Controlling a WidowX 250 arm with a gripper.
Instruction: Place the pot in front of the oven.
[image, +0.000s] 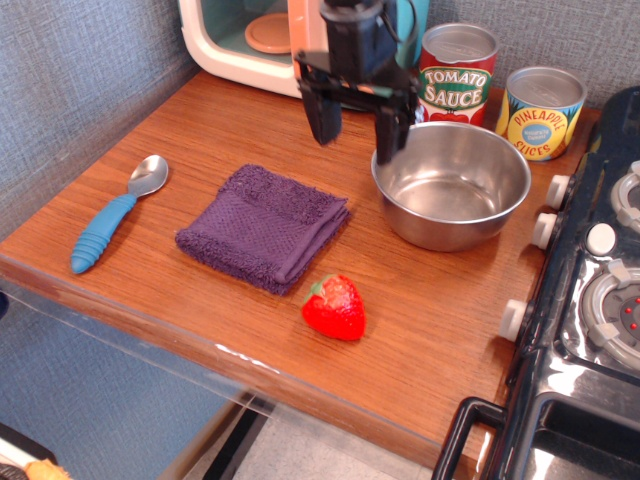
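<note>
The pot (451, 184) sits right of centre in the frame, upright and empty on the tabletop (440, 310), just below the tomato sauce can (455, 72) and the pineapple can (539, 111) at the upper right; it is not yet in front of the oven (300, 45), which stands at the top of the frame, left of the cans, door side facing down the picture. The pincer (360, 125) hangs just left of the pot's near rim, its two dark fingers (388, 135) spread apart and holding nothing; one finger seems close to the rim's left edge, likely so the wall can be pinched between them, though whether it touches I cannot tell. The bare wood below the oven looks like the intended spot. Further out, a folded purple cloth (264, 226) lies at centre left, a strawberry (335, 307) below it, a blue-handled spoon (113, 217) at the left edge, and a black stove (590, 310) fills the right side.
</note>
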